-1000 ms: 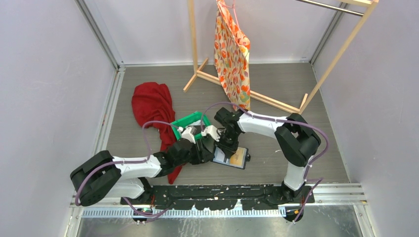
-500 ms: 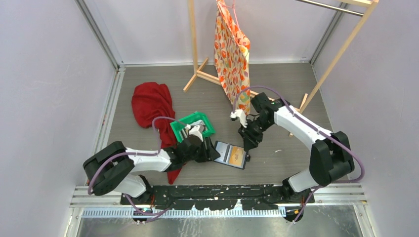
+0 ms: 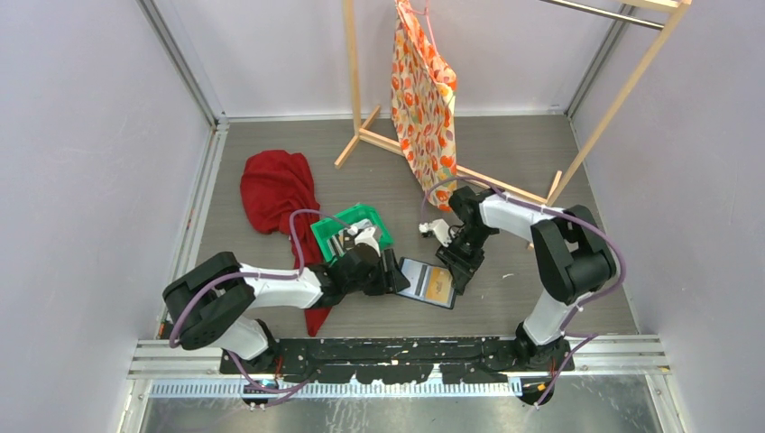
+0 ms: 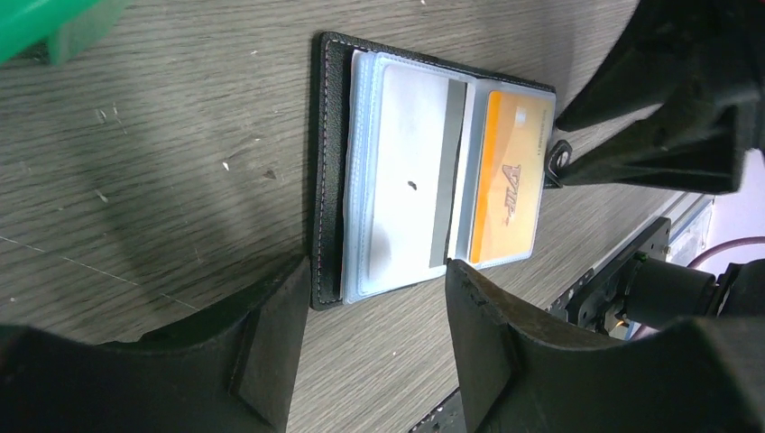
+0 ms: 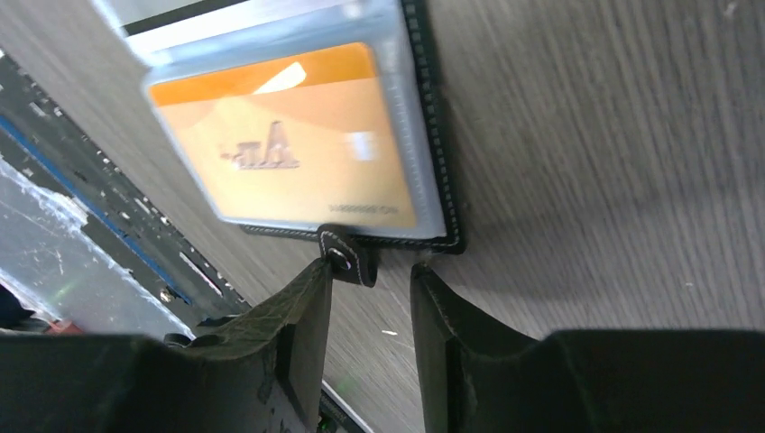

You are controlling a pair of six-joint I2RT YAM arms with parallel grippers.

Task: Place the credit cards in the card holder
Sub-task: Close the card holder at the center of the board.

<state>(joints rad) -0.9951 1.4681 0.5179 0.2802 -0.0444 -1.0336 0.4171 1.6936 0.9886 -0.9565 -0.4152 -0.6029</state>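
The grey wood-grain tabletop [image 3: 271, 144] bears an open black folding card holder [image 3: 427, 283] between both jaws, a green plastic tray [image 3: 341, 217] beside the left pair.

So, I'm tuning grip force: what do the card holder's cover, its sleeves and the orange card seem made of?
The card holder cover: matte black leather or imitation, stitched rim. The sleeves: soft clear glossy plastic, pale glare. The orange card: probably stiff plastic, lying flat; sleeve hides finish.

Black card holder [image 4: 327, 180], pale blue-grey sleeves inside.
It shows an orange-yellow card [image 4: 505, 194] and a whitish card [image 4: 401, 180] with a grey stripe; elsewhere green tray [image 3: 343, 219], red cloth [image 3: 275, 189], grey wood-grain tabletop [image 3: 505, 162].
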